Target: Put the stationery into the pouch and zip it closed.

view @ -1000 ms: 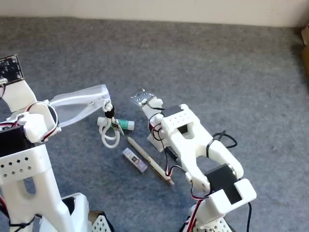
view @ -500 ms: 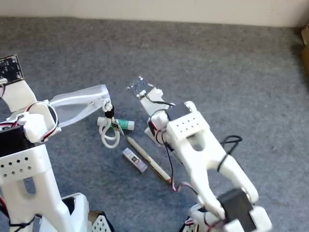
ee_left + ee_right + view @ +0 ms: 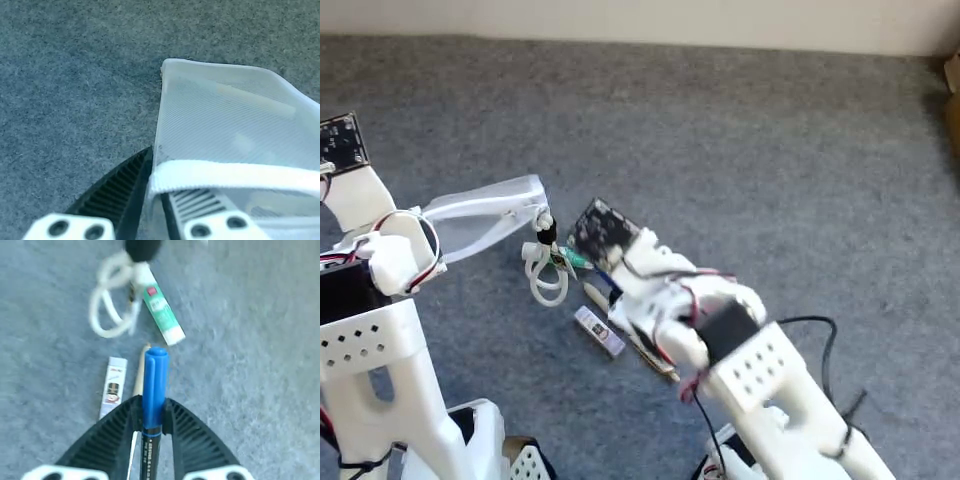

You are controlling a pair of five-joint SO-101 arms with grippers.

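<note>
Two claws are clamped: my right claw (image 3: pixel 152 412) pinches the blue pen (image 3: pixel 154 385) above the glue stick (image 3: pixel 162 315), small box (image 3: pixel 112 385) and pencil (image 3: pixel 140 371) on the desk (image 3: pixel 260 340), my left claw (image 3: pixel 157 167) grips the edge of the mesh pouch (image 3: pixel 225 125), so I'd carry the pen level toward the pouch, clear of its cord (image 3: pixel 111 307).

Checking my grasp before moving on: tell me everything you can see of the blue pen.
The blue pen is a slim, plastic-looking marker: blue cap with a clip, dark barrel behind it. The right hand is shut on it at the cap's base, cap sticking out in front, above the pencil and toward the glue stick.
</note>
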